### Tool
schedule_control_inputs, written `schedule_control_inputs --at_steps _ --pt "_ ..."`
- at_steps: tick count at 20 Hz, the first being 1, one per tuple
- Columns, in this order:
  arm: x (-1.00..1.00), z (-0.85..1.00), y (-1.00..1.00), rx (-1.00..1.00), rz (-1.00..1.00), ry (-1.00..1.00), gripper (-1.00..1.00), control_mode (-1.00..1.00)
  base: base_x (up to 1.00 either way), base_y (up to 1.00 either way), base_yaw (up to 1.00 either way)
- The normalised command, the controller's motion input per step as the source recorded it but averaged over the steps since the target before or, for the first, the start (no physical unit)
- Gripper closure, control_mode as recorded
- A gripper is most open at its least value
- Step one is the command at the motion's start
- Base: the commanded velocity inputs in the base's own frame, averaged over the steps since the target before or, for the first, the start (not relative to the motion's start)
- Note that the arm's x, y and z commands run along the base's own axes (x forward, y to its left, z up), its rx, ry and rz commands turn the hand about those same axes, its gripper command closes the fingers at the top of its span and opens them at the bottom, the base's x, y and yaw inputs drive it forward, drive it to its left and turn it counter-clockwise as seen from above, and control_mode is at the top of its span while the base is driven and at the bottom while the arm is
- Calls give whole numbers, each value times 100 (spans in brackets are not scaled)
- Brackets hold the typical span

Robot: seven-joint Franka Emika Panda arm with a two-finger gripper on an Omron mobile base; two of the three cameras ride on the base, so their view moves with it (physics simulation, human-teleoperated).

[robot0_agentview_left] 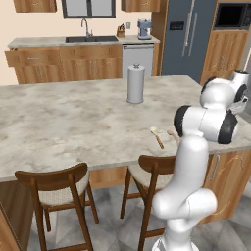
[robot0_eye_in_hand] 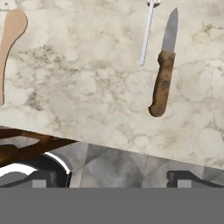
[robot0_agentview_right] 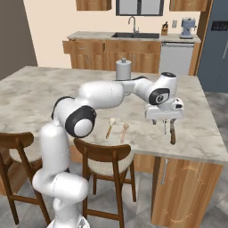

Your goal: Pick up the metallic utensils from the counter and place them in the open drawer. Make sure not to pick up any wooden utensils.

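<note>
The claw (robot0_agentview_right: 164,121) hangs spread and empty above the bench (robot0_agentview_right: 40,95) near its front edge, poised over the knife (robot0_eye_in_hand: 164,70) and the silver fork (robot0_eye_in_hand: 147,33) lying side by side; the wooden spoons (robot0_agentview_right: 116,127) lie close together.

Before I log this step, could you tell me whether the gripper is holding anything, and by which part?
Nothing is held. The gripper is open above the counter, with the knife and fork lying untouched below it.
</note>
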Motion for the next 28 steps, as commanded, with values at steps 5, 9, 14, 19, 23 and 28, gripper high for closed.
schedule_control_inputs --at_steps 5,9,14,19,23,28 --pt "29 -35 -35 1 0 0 -100 -100 0 0 0" --pt "28 -10 -36 0 0 0 -100 -100 0 0 0" --pt "36 -13 -35 0 0 0 -100 -100 0 0 0" --pt "33 -35 -10 0 -2 6 -100 -100 0 0 0" --pt "21 -50 0 0 -11 4 -100 -100 0 0 0" --pt "4 -37 1 1 -19 0 -100 -100 0 0 0"
